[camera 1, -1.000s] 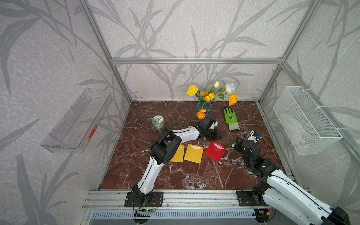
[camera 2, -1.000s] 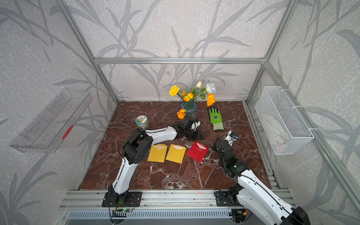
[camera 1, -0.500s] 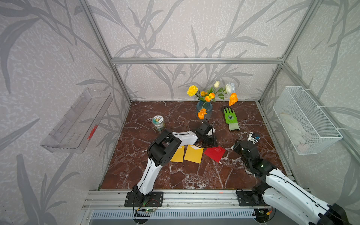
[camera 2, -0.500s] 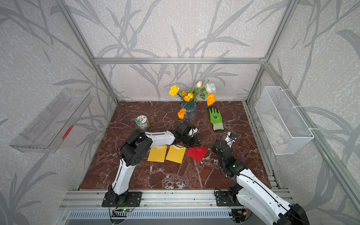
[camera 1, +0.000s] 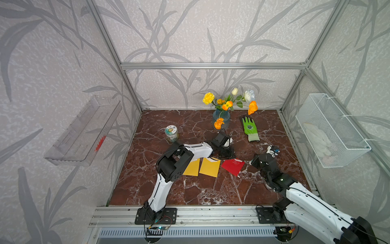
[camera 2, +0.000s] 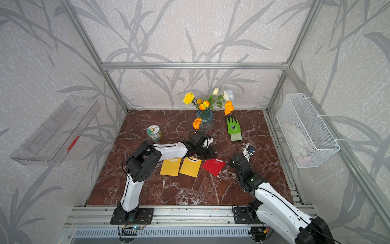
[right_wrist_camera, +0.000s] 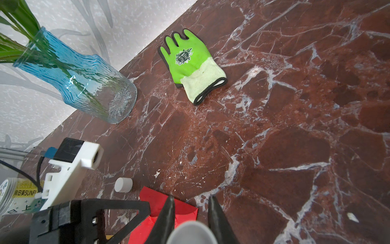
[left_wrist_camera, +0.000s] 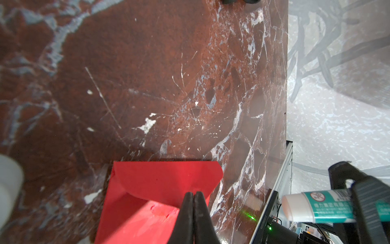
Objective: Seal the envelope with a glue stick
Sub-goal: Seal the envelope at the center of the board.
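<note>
The red envelope (camera 1: 233, 166) (camera 2: 213, 166) lies on the marble top, its flap (left_wrist_camera: 166, 179) raised and bent over the pocket. My left gripper (left_wrist_camera: 193, 193) (camera 1: 229, 153) is shut, with its tips against the flap's edge and nothing between them. My right gripper (right_wrist_camera: 192, 199) (camera 1: 252, 162) hovers just right of the envelope, shut on the glue stick (left_wrist_camera: 316, 208) (right_wrist_camera: 191, 232). This is a white tube with a green label and its end is uncapped. Its white cap (right_wrist_camera: 123, 184) lies on the table beside the envelope (right_wrist_camera: 168, 206).
Two yellow envelopes (camera 1: 192, 168) (camera 1: 210, 168) lie left of the red one, partly under the left arm. At the back are a blue glass vase of flowers (camera 1: 221, 118), a green glove (camera 1: 250, 130) and a jar (camera 1: 171, 133). A wire basket (camera 1: 331, 131) hangs on the right wall.
My left gripper has come forward and down onto the red envelope, and the flap has tipped over toward the pocket. The right arm has barely moved.
</note>
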`<action>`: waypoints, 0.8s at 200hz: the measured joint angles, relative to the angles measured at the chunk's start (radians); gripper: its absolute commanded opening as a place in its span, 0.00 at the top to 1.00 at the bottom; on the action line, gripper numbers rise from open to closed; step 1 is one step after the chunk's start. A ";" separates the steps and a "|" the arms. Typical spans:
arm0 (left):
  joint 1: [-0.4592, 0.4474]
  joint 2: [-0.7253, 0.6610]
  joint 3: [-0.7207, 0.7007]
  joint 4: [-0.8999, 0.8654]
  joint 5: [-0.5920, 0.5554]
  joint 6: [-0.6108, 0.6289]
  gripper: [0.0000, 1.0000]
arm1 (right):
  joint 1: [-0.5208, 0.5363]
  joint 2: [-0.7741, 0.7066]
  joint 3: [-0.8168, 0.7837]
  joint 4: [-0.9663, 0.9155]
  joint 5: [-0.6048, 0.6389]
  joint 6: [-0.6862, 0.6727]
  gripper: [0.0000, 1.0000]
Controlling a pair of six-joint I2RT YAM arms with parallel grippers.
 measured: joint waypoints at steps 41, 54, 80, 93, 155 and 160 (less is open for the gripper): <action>0.000 0.009 0.001 -0.015 0.004 0.009 0.95 | 0.000 -0.003 -0.008 0.000 0.000 0.005 1.00; 0.000 0.019 0.002 -0.035 0.004 0.017 0.95 | 0.000 -0.003 -0.010 -0.001 0.000 0.007 1.00; -0.002 0.036 0.011 -0.081 0.004 0.039 0.96 | 0.000 -0.003 -0.010 0.000 0.001 0.012 1.00; -0.005 0.036 0.026 -0.105 -0.001 0.053 0.96 | 0.000 -0.003 -0.011 0.000 0.001 0.014 1.00; -0.029 0.046 0.098 -0.235 -0.050 0.116 0.96 | 0.000 -0.010 -0.023 0.000 0.001 0.019 1.00; -0.030 0.050 0.105 -0.246 -0.053 0.119 0.96 | 0.000 -0.012 -0.023 0.000 0.001 0.019 1.00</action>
